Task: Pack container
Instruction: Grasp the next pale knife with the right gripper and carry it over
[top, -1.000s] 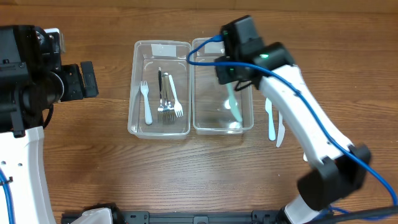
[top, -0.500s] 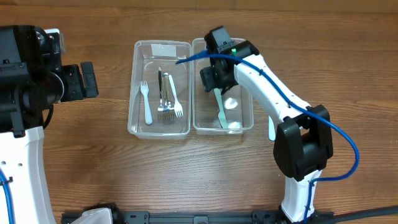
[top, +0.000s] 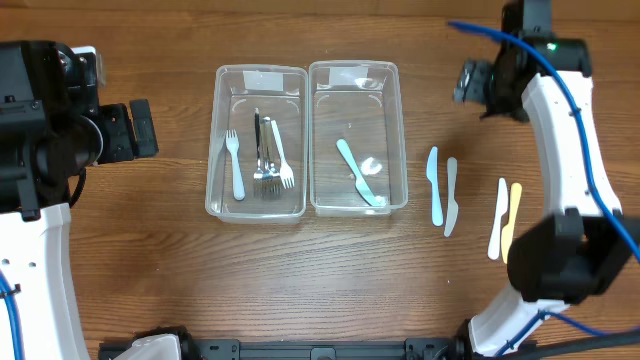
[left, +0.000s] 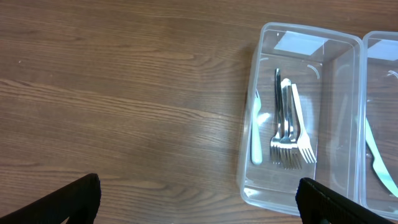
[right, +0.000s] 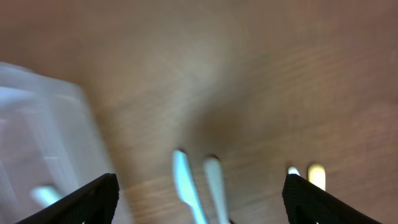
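Knife container (top: 380, 110): clear, rectangular tub with rounded corners, sitting mid-table and pressing its long side against the fork container (top: 292, 110).
Teal knife (top: 355, 172): lying diagonally on the knife container's floor, the only thing in it.
Fork container: matching clear tub, holding 1 pale blue fork (top: 235, 165), a bunch of metal forks (top: 262, 158) and 1 white fork (top: 282, 160).
Loose knives: 4 lying on the wooden table (top: 150, 260) beside the knife container: a blue knife (top: 433, 185) and white knife (top: 450, 195) near, a second white knife (top: 497, 230) and yellow knife (top: 512, 215) farther out.
Right gripper (right: 199, 199): hovering over bare table, well apart from both tubs, fingers standing wide apart and gripping nothing.
Left gripper (left: 199, 205): hanging out beyond the fork container, fingers spreading fully, empty.
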